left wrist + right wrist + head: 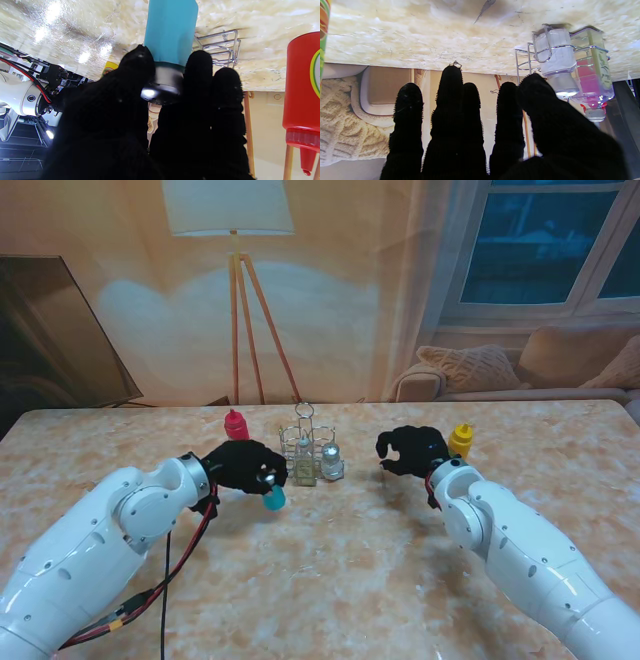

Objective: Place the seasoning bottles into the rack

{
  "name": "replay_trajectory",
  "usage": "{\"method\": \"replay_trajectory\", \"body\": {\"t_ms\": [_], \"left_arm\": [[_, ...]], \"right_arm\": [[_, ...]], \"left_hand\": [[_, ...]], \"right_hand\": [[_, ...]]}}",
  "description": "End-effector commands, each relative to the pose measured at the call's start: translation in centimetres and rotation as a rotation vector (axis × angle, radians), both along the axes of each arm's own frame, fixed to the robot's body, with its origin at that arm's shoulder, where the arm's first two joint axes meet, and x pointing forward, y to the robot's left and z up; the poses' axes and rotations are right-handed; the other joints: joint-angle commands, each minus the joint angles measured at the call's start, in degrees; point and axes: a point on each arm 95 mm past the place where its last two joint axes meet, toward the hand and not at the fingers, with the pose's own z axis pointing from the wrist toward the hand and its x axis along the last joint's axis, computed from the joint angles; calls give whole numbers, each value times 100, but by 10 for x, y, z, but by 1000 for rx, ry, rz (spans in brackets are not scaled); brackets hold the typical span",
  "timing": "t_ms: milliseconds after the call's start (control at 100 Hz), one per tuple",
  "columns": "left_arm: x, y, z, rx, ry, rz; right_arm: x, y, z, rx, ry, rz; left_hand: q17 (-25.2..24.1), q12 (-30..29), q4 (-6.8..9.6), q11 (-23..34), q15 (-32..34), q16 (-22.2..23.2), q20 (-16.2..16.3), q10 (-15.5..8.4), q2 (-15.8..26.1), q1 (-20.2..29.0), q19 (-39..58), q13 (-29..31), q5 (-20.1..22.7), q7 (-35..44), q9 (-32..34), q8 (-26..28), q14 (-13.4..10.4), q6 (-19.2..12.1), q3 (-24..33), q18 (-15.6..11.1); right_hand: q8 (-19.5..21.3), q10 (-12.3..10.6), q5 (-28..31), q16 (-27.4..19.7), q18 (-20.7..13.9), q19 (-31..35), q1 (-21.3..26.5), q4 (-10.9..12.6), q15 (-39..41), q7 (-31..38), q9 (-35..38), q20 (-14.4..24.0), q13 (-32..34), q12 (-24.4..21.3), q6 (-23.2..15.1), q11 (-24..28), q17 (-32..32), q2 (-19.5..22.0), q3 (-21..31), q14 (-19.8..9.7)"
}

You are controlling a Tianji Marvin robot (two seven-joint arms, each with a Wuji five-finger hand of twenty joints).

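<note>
Left hand (243, 465) grips the teal bottle (274, 498) by its cap, just beside the wire rack (311, 448); right hand (410, 450) hovers empty, fingers apart. Seemingly tilted, the bottle could snag the rack's wires.

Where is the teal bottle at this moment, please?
In the stand's view the teal bottle is in the left hand, gripped near its silver cap, just left of the wire rack and nearer to me than the red bottle.
</note>
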Motion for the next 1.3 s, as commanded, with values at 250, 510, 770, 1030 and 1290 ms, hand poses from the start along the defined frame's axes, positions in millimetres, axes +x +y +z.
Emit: {"method": "replay_trajectory", "body": {"t_ms": [250,510,770,1030,1290], "left_arm": [[7,-12,8,12,-16,-15],[14,-17,12,18,-39,-13],[23,-18,16,22,-68,9],[30,-20,12,31,-88,29],[39,-21,9,38,-110,54]], "right_arm": [[-5,2,-5,-3,16,10],[-5,1,-5,-4,15,8],[-5,1,-5,-4,14,6],[-5,1,-5,-5,15,7],[-5,1,-5,-5,16,6]], "left_hand": [[-81,356,119,515,238,63,186,-74,343,525,88,52,270,407,593,203,-433,318,317,-136],[-103,347,112,493,230,68,185,-92,341,525,76,24,267,394,566,178,-416,309,316,-137],[-136,351,110,480,230,90,186,-102,334,526,62,-6,255,399,559,151,-406,305,316,-127],[-174,373,109,475,223,100,185,-124,352,523,46,-32,232,434,524,146,-410,292,325,-137],[-210,386,105,479,215,116,187,-131,369,517,30,-62,200,449,495,116,-412,302,308,-148]], "right_hand": [[46,-89,103,-48,3,38,71,136,-21,92,166,6,1,-6,-58,-17,15,-27,91,-16],[46,-86,111,-48,3,30,73,136,-23,94,171,3,-4,-5,-65,-16,5,-25,95,-9],[45,-90,114,-47,7,35,69,132,-22,94,171,5,-1,-4,-58,-15,11,-31,94,-8],[46,-84,127,-44,13,37,73,132,-14,98,182,7,6,-3,-55,-11,14,-35,98,-12],[48,-95,129,-42,9,40,70,131,-11,100,188,8,12,-3,-61,-9,21,-35,99,-10]]}}
